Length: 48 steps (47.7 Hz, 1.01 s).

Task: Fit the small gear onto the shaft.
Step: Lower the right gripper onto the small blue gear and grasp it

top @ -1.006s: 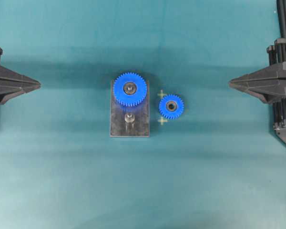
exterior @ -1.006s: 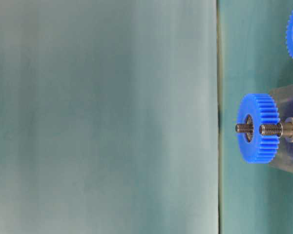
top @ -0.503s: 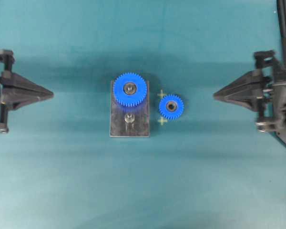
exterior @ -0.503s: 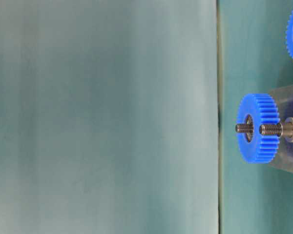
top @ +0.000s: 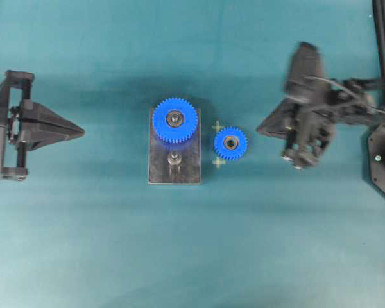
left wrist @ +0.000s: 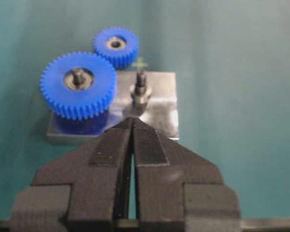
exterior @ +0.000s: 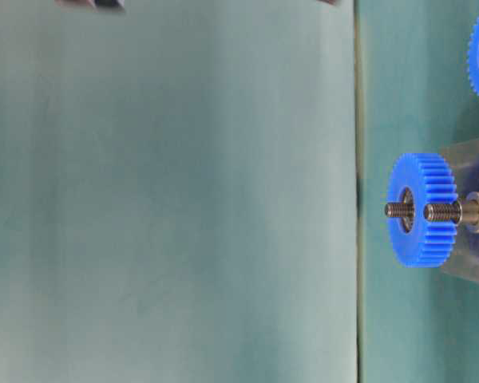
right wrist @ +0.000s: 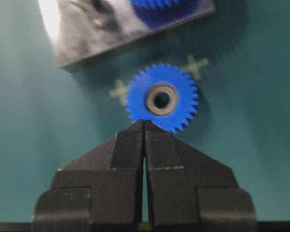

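**Clerk:** On the counter (top: 83, 256), item one: small gear (top: 231, 143), bright blue toothed plastic with a dark metal-ringed bore. You will find it lying flat on the teal cloth, just beside the plate at its 3 o'clock edge, between two pale cross marks (top: 218, 127).

**Operator:** And the shaft?

**Clerk:** Item two: shaft (top: 174, 158), a short silver-grey peg with a round collar and threaded tip, upright on the grey rectangular plate (top: 189, 173). It stands bare, at 6 o'clock from the larger gear (top: 175, 119), which already sits on its own peg.

**Operator:** So how far along am I?

**Clerk:** By my reckoning, nothing is done yet. You have the gear to pick up, carry across and seat; all of it remains.

**Operator:** Grippers?

**Clerk:** Right gripper (right wrist: 144, 122): black, wedge-shaped, jaws pressed together, holding nothing. Its tip points at the small gear from 3 o'clock in the overhead view, near but apart. You would need to part the jaws before any grasp. Left gripper (left wrist: 133, 119): jaws likewise together and empty, aimed at the plate from 9 o'clock, well apart from it.
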{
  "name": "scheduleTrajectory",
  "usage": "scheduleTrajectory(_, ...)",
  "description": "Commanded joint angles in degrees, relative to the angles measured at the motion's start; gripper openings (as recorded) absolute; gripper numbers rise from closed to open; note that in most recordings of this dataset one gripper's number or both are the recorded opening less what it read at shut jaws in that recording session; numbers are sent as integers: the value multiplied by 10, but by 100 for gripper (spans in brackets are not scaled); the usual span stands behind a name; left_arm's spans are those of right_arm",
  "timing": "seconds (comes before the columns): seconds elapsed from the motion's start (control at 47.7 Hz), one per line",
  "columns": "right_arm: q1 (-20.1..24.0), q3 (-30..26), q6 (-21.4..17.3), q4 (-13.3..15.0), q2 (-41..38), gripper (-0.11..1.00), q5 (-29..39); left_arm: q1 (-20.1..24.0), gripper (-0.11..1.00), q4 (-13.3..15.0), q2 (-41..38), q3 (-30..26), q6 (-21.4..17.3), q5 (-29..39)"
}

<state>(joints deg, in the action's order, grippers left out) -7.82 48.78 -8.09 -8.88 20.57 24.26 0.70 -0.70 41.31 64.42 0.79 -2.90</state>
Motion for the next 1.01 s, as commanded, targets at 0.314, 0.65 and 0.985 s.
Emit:
scheduleTrajectory(0.314,-25,-111,-13,2,-161,56,91,1,0,-2,-24,-27,3,-3)
scheduleTrajectory(0.65,-36,-169,-18,22,-244,87,120,1,0,-2,-26,-26,4,-2)
scheduleTrajectory(0.985,-44,-175,-18,24,-268,87,130,-1,0,-2,-26,-21,29,-2)
